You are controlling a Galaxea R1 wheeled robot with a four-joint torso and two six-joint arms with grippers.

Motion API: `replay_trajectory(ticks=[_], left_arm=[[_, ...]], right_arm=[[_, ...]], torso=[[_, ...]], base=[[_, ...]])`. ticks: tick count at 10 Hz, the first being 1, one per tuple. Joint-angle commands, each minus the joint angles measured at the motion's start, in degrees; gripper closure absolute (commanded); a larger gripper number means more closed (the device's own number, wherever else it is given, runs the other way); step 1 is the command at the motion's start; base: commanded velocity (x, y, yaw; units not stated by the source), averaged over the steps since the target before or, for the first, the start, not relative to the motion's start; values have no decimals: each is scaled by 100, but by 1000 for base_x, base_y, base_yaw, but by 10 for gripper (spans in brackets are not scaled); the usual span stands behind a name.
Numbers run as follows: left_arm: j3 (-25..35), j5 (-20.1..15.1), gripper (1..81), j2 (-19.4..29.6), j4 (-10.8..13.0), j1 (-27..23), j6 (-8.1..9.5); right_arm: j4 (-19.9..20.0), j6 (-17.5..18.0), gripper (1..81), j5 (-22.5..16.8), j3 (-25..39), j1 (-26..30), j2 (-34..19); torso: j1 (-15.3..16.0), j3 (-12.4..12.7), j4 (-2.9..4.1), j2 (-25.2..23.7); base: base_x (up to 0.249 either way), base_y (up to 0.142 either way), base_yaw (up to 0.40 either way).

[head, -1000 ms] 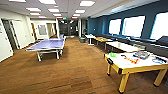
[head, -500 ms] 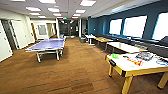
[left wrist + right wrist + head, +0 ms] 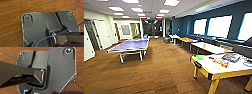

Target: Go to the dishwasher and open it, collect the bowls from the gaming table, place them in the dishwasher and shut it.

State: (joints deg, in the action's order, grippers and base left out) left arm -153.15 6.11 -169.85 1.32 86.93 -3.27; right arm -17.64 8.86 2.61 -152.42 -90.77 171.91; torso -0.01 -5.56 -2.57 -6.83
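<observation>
Both grippers are hanging down over the wood floor (image 3: 11, 15), and I cannot tell if they are open or closed, or if they are holding anything. They are probably tucked low like this because the robot is only rolling across the room right now, not reaching for anything.

Going from big to small: the room is long, with brown wood flooring and blue walls with bright windows (image 3: 220, 27) along the right side. A blue ping-pong table (image 3: 131, 45) is standing out in the open on the left. A row of other tables (image 3: 207, 47) is sitting along the window wall, likely to leave the middle free for walking.

The gaming table (image 3: 216, 68) is sitting at the near right, with a white top and yellow legs. Some play things are lying on it, too blurry to name. The green bowl (image 3: 200, 57) is resting on the table's far corner, just inside the edge, so it looks easy to reach from the open floor.

I judge the robot is heading past this table to open the dishwasher first.
</observation>
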Motion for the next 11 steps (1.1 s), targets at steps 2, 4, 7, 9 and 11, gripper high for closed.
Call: replay_trajectory(ticks=[2, 4, 7, 9, 11], left_arm=[[-5, -250, 10, 3, 44, -321, -51], [-5, -250, 10, 3, 44, -321, -51], [-5, -250, 10, 3, 44, -321, -51], [-5, -250, 10, 3, 44, -321, -51], [-5, -250, 10, 3, 44, -321, -51]], right_arm=[[-55, -16, 10, -252, 20, 309, -14], [-55, -7, 10, -252, 29, 300, -23], [-55, -8, 10, -252, 29, 309, -14], [-55, -7, 10, -252, 29, 300, -14], [-64, -16, 10, -252, 29, 300, -5]], torso=[[1, 0, 0, 0], [1, 0, 0, 0], [1, 0, 0, 0], [1, 0, 0, 0], [1, 0, 0, 0]], base=[[147, 0, 0], [147, 0, 0], [147, 0, 0], [146, 0, 0], [146, 0, 0]])
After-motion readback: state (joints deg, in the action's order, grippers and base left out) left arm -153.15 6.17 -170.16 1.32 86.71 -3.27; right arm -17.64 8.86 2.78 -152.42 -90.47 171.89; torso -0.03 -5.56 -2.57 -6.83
